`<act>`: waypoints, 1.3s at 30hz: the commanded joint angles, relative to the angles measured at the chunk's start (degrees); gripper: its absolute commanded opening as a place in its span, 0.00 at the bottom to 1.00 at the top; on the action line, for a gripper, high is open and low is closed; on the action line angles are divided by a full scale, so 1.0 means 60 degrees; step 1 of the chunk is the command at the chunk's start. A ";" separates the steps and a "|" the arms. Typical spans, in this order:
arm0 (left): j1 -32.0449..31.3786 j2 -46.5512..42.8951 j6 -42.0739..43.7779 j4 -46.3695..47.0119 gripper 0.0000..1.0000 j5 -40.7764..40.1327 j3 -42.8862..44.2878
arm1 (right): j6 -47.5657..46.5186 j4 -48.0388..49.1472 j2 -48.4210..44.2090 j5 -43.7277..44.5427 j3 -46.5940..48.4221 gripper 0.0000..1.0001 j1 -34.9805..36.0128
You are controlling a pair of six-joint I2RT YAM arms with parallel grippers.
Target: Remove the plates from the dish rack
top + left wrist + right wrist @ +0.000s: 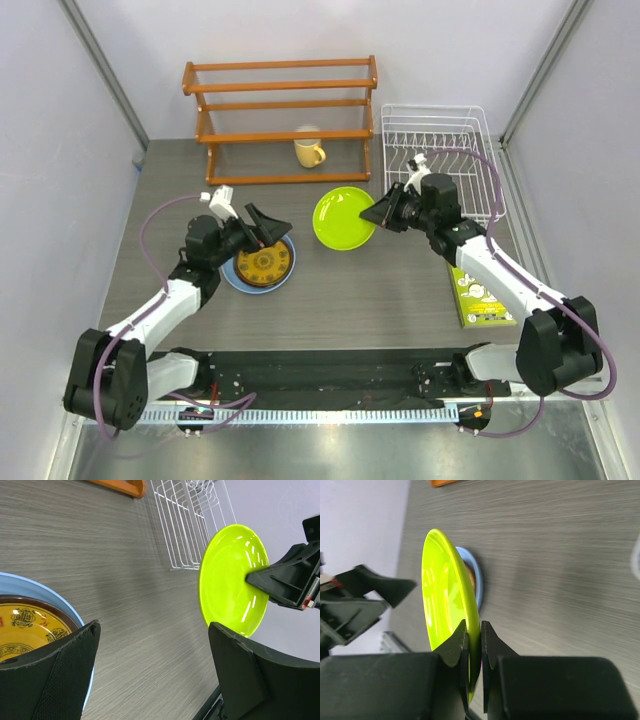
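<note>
— So, which arm has a plate?

— It's the right gripper (474, 630). Its two fingers are pinched tight on the rim of the lime green plate (343, 218). The plate is held at a tilt and looks to be off the table (380, 290), between the stack and the dish rack (432, 108).

— And the other arm?

— The left gripper (268, 228) is spread wide with nothing in it. It hangs just over the stack on the left of the table.

— What's in the stack?

— The light blue plate (229, 272) is at the bottom, with the dark red plate (50, 605) on it. The yellow-brown patterned plate (262, 264) sits on top.

— Can you read anything on that one?

— It has dark round emblems around a ring. They might be characters, but I can't make them out.

— Where's the rack?

— It's at the back right corner, behind the right arm. The orange wooden shelf (285, 103) stands to its left against the back wall, and a yellow mug (308, 150) stands inside the shelf's frame.

— Is there any label or brand around?

— A green printed packet (478, 297) lies flat near the right arm's forearm. It has white shapes and some print on it, but it's too small to read from here.
</note>
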 commanded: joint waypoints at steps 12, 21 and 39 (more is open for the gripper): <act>-0.0718 0.0686 -0.0229 0.1714 0.86 -0.0549 0.0080 | 0.1628 0.2672 0.0079 -0.1230 -0.0299 0.08 0.0832; -0.0718 -0.0266 0.0312 0.0267 0.87 -0.1762 0.0021 | 0.0324 0.0987 -0.0332 0.0426 0.0170 0.08 0.0803; -0.1011 0.0377 -0.0376 0.1670 0.83 -0.1237 0.0050 | 0.1114 0.2245 0.0738 -0.0173 0.0038 0.08 0.1417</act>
